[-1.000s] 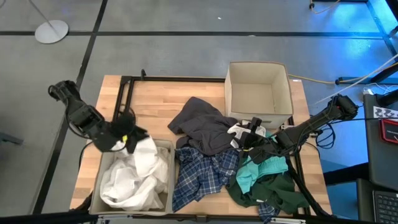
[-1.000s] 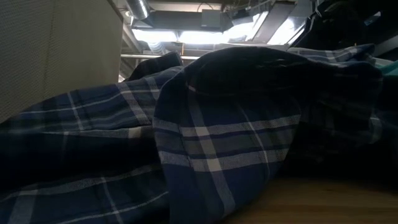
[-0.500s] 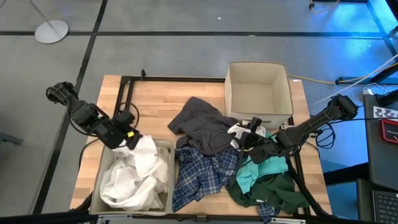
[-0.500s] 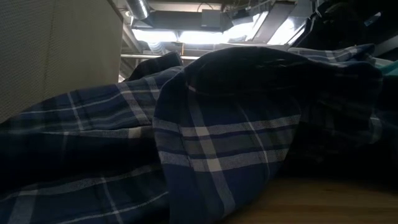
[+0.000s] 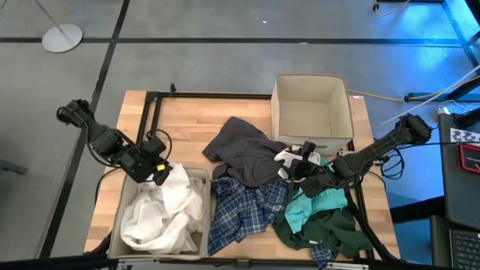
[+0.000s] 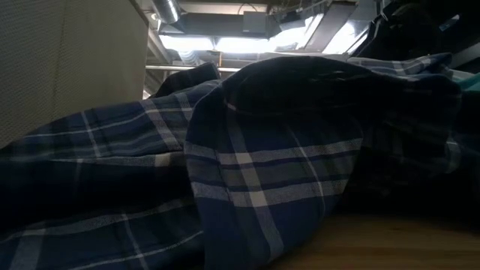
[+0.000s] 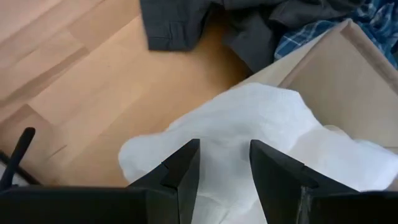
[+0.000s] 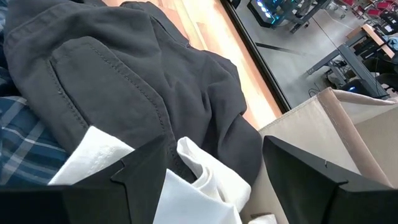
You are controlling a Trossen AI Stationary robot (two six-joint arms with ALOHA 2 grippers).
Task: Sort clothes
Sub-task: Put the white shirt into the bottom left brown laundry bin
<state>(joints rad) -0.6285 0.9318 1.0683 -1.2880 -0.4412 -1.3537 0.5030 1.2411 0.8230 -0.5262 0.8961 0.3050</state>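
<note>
White clothes (image 5: 161, 210) fill the near-left beige bin (image 5: 204, 217), and one fold spills over its far-left corner (image 7: 186, 130). My left gripper (image 5: 156, 172) stands open over that fold, tipped down. At the table's middle lie a dark grey garment (image 5: 244, 154), a blue-white plaid shirt (image 5: 240, 210), a teal garment (image 5: 311, 206) and a dark green one (image 5: 322, 232). My right gripper (image 5: 294, 161) stands wide open over the pile. A white piece of cloth (image 8: 193, 168) lies between its fingers, on the dark grey garment (image 8: 124, 81). My left gripper has its fingers (image 7: 186, 168) on either side of the white fold (image 7: 224, 143), coming from above and slanting down; I cannot tell whether they touch it. My right gripper has its fingers (image 8: 146, 168) on either side of the white piece; I cannot tell whether they touch it.
A second beige bin (image 5: 311, 112) stands at the far right, nothing showing in it. A black frame (image 5: 150, 112) runs along the table's far and left sides. Bare wood (image 5: 184, 127) lies far left. In the low view the plaid shirt (image 6: 247, 150) fills the foreground beside a bin wall (image 6: 67, 60).
My left gripper has sunk a little toward the near-left bin's far corner and tipped more steeply down over the white clothes. The clothes and my right arm have kept still.
</note>
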